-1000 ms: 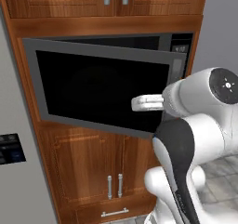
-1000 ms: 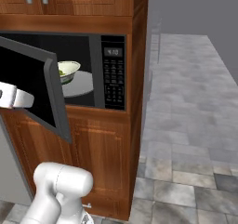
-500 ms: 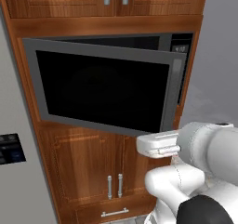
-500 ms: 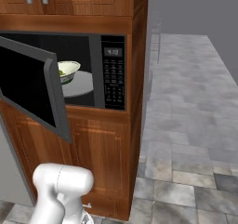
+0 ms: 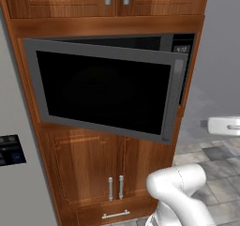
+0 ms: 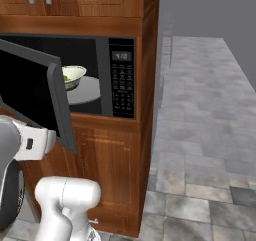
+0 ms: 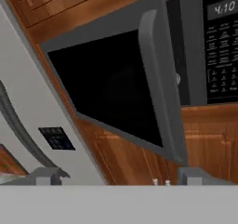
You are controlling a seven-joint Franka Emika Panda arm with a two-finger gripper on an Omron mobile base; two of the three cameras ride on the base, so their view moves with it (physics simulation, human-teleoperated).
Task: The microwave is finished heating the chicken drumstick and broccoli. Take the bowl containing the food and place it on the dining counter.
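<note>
Microwave (image 6: 100,75): built into wood cabinet column, door (image 5: 105,89) part-open, swung out on its left hinge, free edge w/ grey handle strip at right. Keypad (image 6: 121,85) at right side of frame, display lit. Bowl (image 6: 73,75): cream-white, seated on grey turntable (image 6: 86,90) toward its left/rear part, inside cavity, partly hidden behind door edge in right base view; a bit of green, prob. broccoli (image 6: 66,78), seen at rim; drumstick not made out. Gripper (image 7: 120,174): two dark tips seen at bottom of hand view, well apart, nothing between them, so claw judged wide and empty; aimed at door's free edge from below, well short of cavity. Dining counter: not seen from here. Step judged: door to be opened wider before bowl is reached; task at early stage, bowl untouched. Risks, as judged: gap betw. door edge and frame is narrow, so a reach now would likely catch wrist or forearm on door; door could be knocked back toward shut if pushed from outer face; bowl has a wide flaring rim and smooth wall, so a rim pinch may slip or tilt and food be spilled; turntable may rotate under a sideways push, shifting bowl off line.
</note>
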